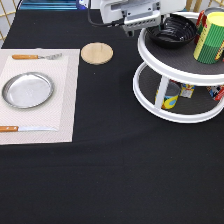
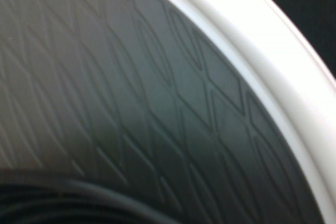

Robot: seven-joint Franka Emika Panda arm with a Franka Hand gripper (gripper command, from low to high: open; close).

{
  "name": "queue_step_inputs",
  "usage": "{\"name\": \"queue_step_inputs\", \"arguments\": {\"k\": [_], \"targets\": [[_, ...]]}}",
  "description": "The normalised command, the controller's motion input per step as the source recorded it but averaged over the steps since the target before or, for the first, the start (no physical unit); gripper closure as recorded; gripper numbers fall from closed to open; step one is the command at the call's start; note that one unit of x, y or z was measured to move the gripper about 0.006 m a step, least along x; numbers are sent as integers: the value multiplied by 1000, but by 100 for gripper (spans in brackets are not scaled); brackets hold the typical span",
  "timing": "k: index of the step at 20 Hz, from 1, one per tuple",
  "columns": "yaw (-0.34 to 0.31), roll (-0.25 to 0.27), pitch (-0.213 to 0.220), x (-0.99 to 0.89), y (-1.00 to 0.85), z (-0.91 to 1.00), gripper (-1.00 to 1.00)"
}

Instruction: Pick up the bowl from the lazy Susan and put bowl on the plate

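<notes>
The glossy black bowl [image 1: 172, 31] sits on the top tier of the white lazy Susan [image 1: 150, 56] at the exterior view's upper right. My gripper [image 1: 142, 25] hangs at the top of that view, right at the bowl's left edge, over the turntable's rim. The wrist view shows the dark grey patterned shelf surface [image 2: 150, 110], the white rim [image 2: 285, 75] and a dark curved edge of the bowl [image 2: 60, 205]. The silver plate [image 1: 27, 90] lies empty on a pale placemat [image 1: 65, 100] at the left.
A round wooden coaster [image 1: 97, 53] lies between the placemat and the turntable. A fork [image 1: 35, 56] and a knife [image 1: 20, 129] flank the plate. A green and yellow canister [image 1: 210, 37] stands beside the bowl. Small cans [image 1: 170, 95] stand on the lower tier.
</notes>
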Motion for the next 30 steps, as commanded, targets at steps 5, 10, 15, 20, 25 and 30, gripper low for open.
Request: {"name": "queue_step_inputs", "arguments": {"k": [5, 10, 15, 20, 25, 30], "targets": [[0, -194, -64, -189, 225, 108, 100], [3, -105, -72, -70, -96, -25, 100], [25, -1, -35, -10, -561, 58, 100], [19, 0, -14, -1, -673, 690, 100], [1, -4, -8, -12, -734, 975, 100], [0, 27, 0, 0, -972, 932, 100]]}}
